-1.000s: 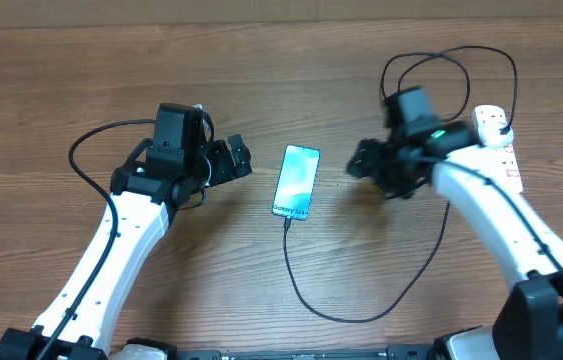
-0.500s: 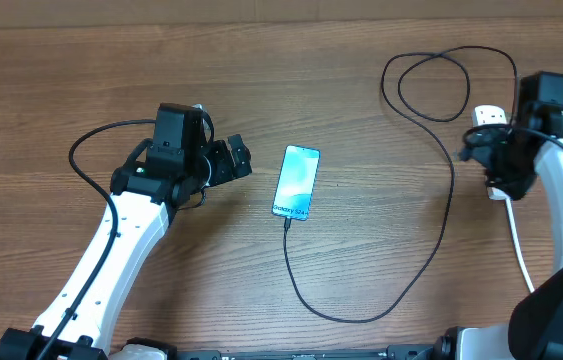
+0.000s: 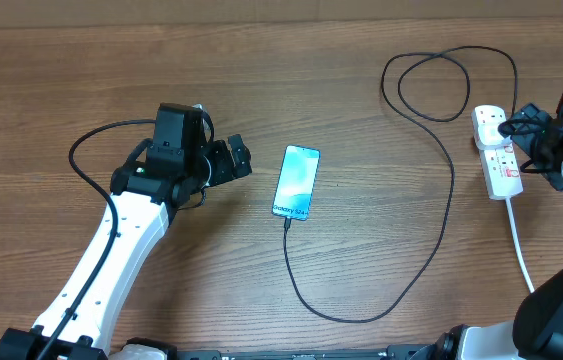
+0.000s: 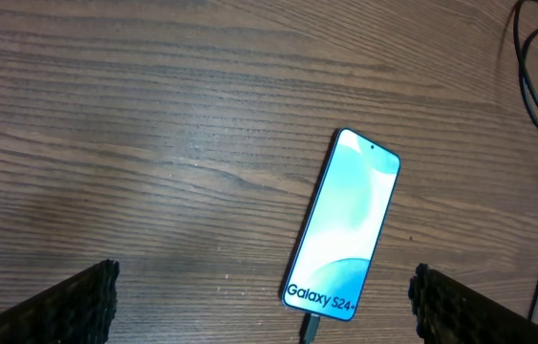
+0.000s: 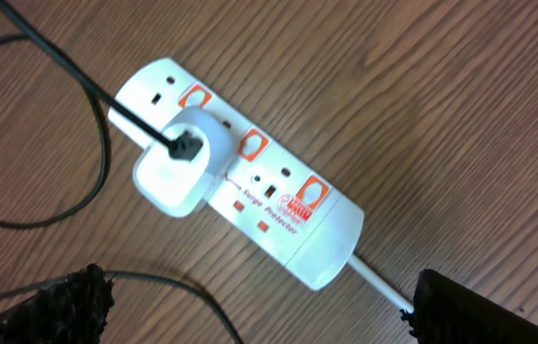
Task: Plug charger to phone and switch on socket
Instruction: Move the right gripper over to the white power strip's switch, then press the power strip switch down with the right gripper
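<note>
Bare tabletop (image 3: 261, 80) is being offered on every side of the phone (image 3: 296, 182) except its near end, which is being blocked by the plugged-in charger cable (image 3: 452, 190). The wood between the phone and the wide-open left gripper (image 4: 264, 301) is being left free. Farther right, passage is being fenced by the cable's long arc and by its loop beside the power strip's (image 5: 249, 172) far end. One outlet is being taken up by a white adapter (image 5: 175, 170), crowding the switch (image 5: 251, 143) beside it; the other switches are being left uncovered below the spread right gripper (image 5: 264, 304).
</note>
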Motion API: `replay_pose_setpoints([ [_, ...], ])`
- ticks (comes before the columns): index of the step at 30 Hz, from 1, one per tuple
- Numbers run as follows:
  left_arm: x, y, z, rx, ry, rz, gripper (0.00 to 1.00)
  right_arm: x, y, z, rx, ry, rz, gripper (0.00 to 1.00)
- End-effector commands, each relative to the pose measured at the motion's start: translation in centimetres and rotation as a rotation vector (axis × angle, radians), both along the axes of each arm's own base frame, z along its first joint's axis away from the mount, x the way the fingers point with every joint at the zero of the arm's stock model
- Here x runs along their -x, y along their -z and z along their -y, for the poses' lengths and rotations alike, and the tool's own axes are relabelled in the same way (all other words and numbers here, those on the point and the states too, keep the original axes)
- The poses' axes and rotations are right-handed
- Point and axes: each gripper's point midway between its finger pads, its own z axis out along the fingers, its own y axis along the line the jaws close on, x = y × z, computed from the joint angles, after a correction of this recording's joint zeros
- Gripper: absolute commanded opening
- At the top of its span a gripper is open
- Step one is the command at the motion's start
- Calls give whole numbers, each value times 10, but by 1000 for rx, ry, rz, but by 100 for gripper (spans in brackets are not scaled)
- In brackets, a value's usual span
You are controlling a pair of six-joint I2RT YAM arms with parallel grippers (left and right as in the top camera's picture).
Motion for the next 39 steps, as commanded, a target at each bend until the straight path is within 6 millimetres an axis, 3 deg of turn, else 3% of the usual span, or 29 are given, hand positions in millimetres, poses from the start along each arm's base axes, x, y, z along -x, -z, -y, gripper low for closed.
replay_pose_setpoints([
  [1,-3,-9,-4,-14,3,34,100,7,6,14,40,44,-28,100],
  [7,-3,-9,-4,-14,3,35,100,16,20,36,50,148,-61,100],
  [17,-3,-9,-4,-14,3,34,100,-4,73,40,-24,137,-97,100],
  [26,-3,-9,-4,-14,3,34,100,-3,77,49,-20,158,-93,100],
  [32,-3,-9,-4,-13,3,34,100,4,91,62,-36,194,-118,100],
  [39,-3,-9,-4,-13,3,34,100,-8,114,57,-111,169,-97,100],
])
